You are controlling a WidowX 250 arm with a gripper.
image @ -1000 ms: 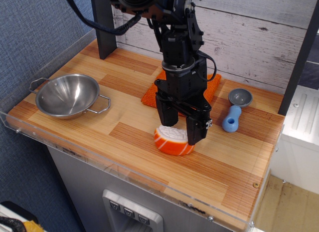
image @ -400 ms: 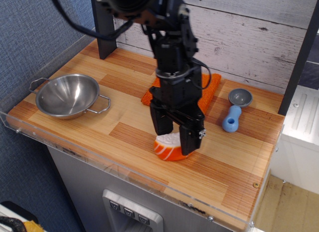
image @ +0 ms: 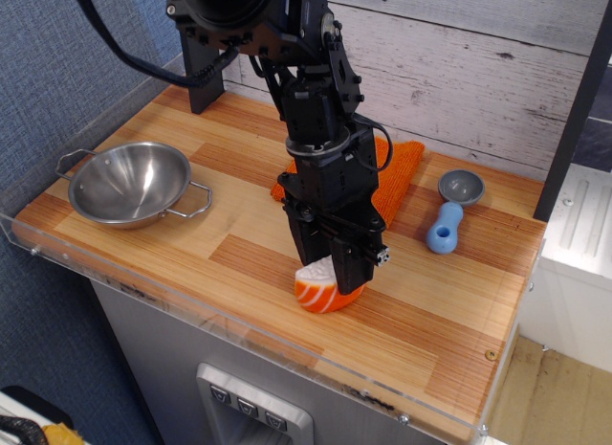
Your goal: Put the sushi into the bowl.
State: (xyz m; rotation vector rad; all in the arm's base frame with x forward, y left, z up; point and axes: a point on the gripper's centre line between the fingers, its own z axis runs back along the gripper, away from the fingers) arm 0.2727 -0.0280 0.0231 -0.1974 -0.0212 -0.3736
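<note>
The sushi (image: 318,293), glossy orange with white stripes and a white rice face, sits tilted near the front middle of the wooden table. My gripper (image: 331,273) stands straight down over it, its black fingers closed on the upper part of the sushi, which they partly hide. The sushi looks at or just above the table surface. The shiny steel bowl (image: 103,202) with two wire loop handles stands empty at the left, well apart from the gripper.
A flat orange cloth (image: 400,167) lies behind the arm. A small grey scoop with a blue handle (image: 448,223) lies to the right. A black post (image: 201,77) stands at the back left. A clear acrylic lip (image: 191,316) runs along the front edge.
The gripper's fingers, spread wide around the sushi before, have closed on it. The arm has shifted slightly left, and the sushi has tipped and moved toward the front edge.
</note>
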